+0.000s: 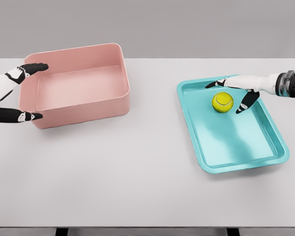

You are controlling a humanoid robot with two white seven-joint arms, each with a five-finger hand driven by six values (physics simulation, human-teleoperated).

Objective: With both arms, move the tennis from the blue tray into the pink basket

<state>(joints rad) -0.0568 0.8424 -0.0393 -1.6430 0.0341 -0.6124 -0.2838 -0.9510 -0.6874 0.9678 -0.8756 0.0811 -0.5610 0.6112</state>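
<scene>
Here, fuzzy round tennis ball (222,102) sits between right robot hand (236,93)'s spread, empty fingers.

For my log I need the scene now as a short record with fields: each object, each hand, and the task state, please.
table: grey table
basket: pink basket on the left, nothing visible inside
tray: blue tray on the right
ball: tennis ball in the tray's far part
left hand: left hand at the basket's left wall, fingers spread
right hand: right hand over the ball, fingers open, not closed on it
task state: ball not yet lifted
</scene>
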